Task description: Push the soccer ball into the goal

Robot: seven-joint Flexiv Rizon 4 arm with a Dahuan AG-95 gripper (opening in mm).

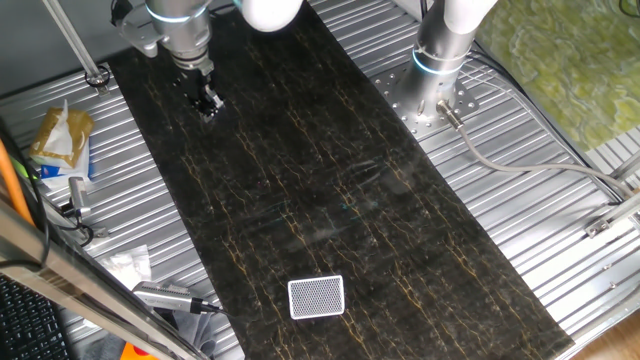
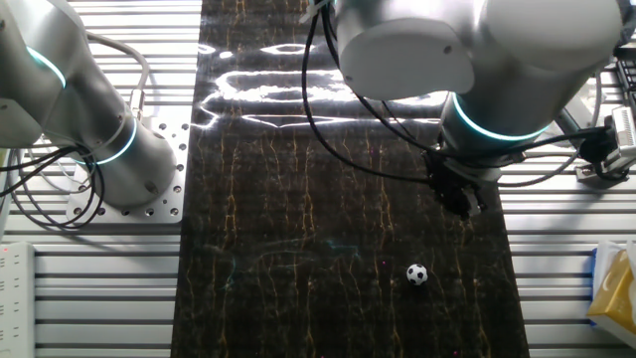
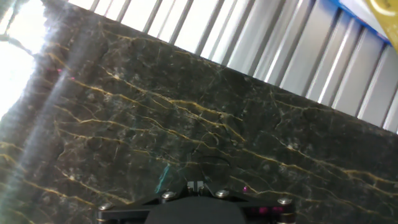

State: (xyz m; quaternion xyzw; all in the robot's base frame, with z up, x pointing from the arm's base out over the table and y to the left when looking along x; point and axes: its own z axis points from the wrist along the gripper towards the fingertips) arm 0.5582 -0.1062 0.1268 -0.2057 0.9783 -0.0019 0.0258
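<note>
The soccer ball (image 2: 416, 273), tiny and white with black patches, lies on the dark marble mat, only in the other fixed view. My gripper (image 2: 462, 199) hangs well above the mat, a short way beyond and to the right of the ball, apart from it. In one fixed view the gripper (image 1: 207, 103) is at the mat's far left end and the ball does not show. The goal (image 1: 316, 296), a white-framed mesh box, stands at the mat's near end, far from the gripper. In the hand view the fingertips (image 3: 198, 185) sit pressed together, holding nothing.
A second arm's base (image 1: 437, 60) stands on the metal table to the right of the mat. Yellow packets (image 1: 62, 140) and tools (image 1: 170, 297) lie on the ribbed table to the left. A cable (image 1: 520, 165) runs across the right side.
</note>
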